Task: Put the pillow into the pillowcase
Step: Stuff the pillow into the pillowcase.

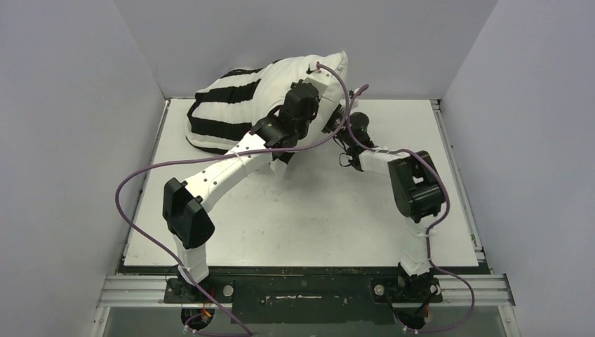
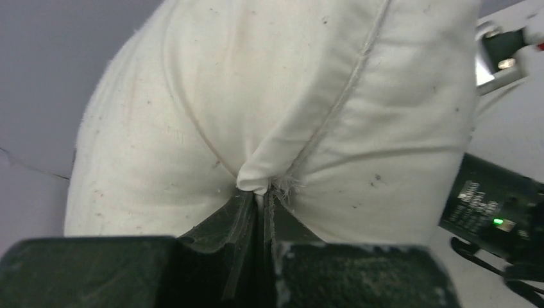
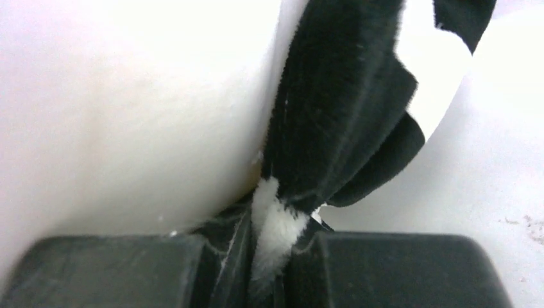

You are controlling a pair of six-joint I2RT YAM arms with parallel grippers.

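Holding pillow and pillowcase at the table's far edge
Left gripper is pinched tight on a fold of the off-white pillow at its seam; right gripper is clamped on a fleecy white bit of the black-and-white striped pillowcase, just beside the pillow's plain flank. From above, the pillow lies at the far left of the table, near the back wall, its left part apparently inside the pillowcase and its right end bare, though the arms hide the opening
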